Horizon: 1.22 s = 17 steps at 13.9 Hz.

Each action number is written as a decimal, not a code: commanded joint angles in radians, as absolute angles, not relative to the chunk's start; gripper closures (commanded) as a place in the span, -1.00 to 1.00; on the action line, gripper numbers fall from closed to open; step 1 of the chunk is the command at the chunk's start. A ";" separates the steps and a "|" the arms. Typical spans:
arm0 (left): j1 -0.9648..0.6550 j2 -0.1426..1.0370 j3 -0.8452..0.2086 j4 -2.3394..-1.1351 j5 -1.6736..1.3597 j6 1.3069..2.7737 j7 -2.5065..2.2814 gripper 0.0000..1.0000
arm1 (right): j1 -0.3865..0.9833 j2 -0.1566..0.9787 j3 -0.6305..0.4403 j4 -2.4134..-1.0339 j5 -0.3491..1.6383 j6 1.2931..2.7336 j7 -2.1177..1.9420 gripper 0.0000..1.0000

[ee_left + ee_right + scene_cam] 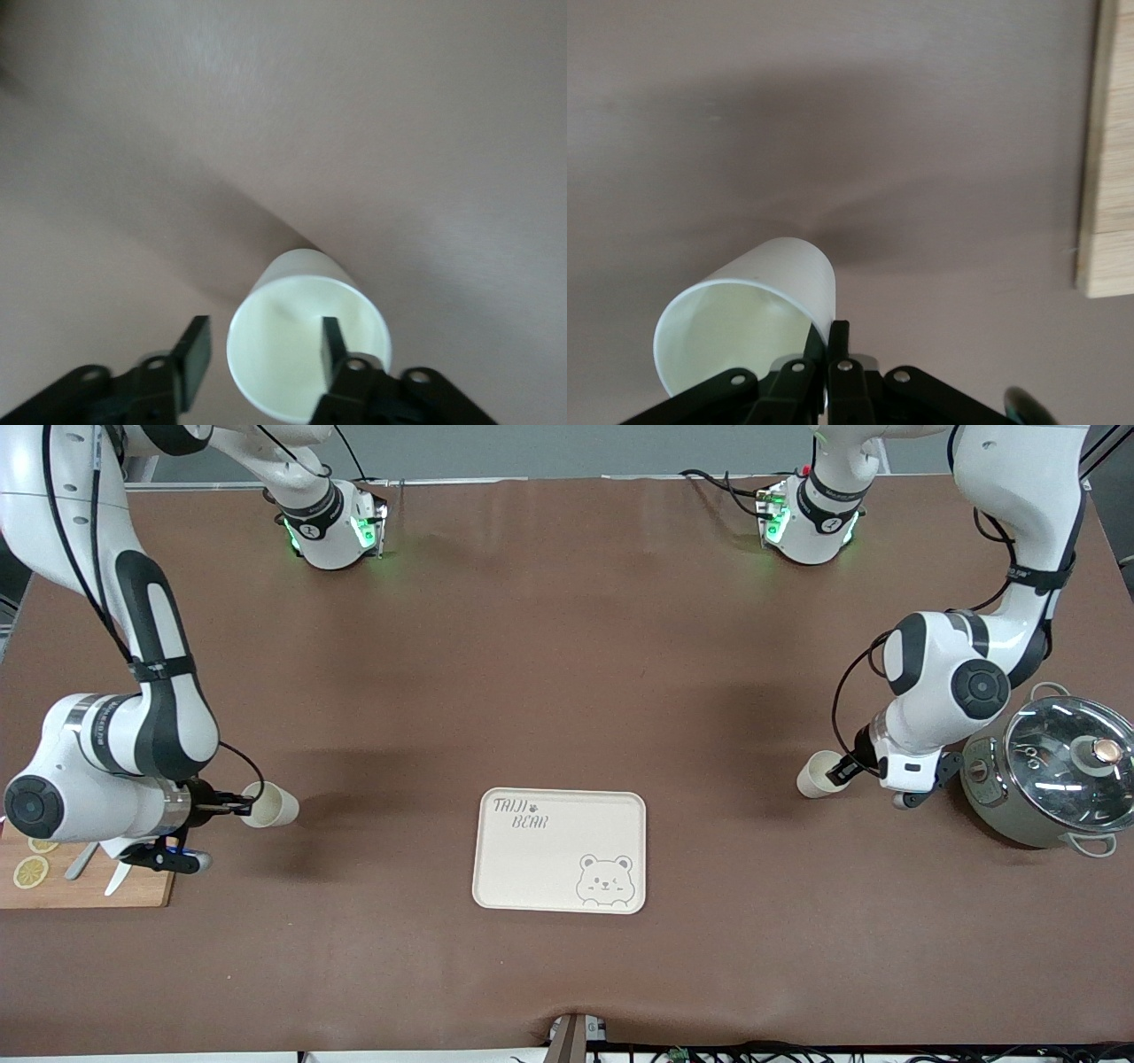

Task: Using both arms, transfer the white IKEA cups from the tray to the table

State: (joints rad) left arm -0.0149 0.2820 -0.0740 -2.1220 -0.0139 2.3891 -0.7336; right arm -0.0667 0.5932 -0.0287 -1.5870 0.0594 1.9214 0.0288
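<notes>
Two white cups show. My right gripper (pixel 244 806) is shut on the wall of one white cup (pixel 271 804), which it holds about upright near the cutting board; in the right wrist view the fingers (pixel 840 341) pinch the cup's rim (pixel 744 310). My left gripper (pixel 843 772) is open at the mouth of the other white cup (pixel 817 773), beside the pot. In the left wrist view one finger (pixel 331 341) is inside this cup (pixel 292 336) and the other finger (pixel 195 348) is outside, apart from the wall.
A cream tray with a bear drawing (pixel 549 864) lies in the middle, nearer the front camera. A pot with a glass lid (pixel 1059 779) stands at the left arm's end. A wooden cutting board (pixel 97 886) with lemon slices lies at the right arm's end, its edge also visible in the right wrist view (pixel 1107 177).
</notes>
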 commanded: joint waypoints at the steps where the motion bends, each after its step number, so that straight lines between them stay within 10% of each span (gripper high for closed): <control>1: -0.009 0.219 -0.084 -2.032 0.002 2.219 -0.733 -1.00 | -0.109 0.560 -0.008 -1.658 0.043 1.974 -0.040 1.00; 10: -0.005 0.172 -0.083 -1.677 0.035 1.773 -0.690 -1.00 | -0.146 0.574 -0.008 -1.690 0.002 2.034 -0.057 0.92; 12: -0.005 0.129 -0.084 -1.677 0.035 1.755 -0.669 -1.00 | -0.146 0.575 -0.008 -1.690 0.002 2.036 -0.057 0.39; 15: 0.009 0.078 -0.075 -1.672 0.035 1.700 -0.556 -1.00 | -0.146 0.577 -0.008 -1.690 0.003 2.030 -0.049 -1.00; 17: 0.035 0.054 -0.074 -1.671 0.035 1.681 -0.479 -1.00 | -0.141 0.572 -0.006 -1.674 0.003 2.020 -0.054 -1.00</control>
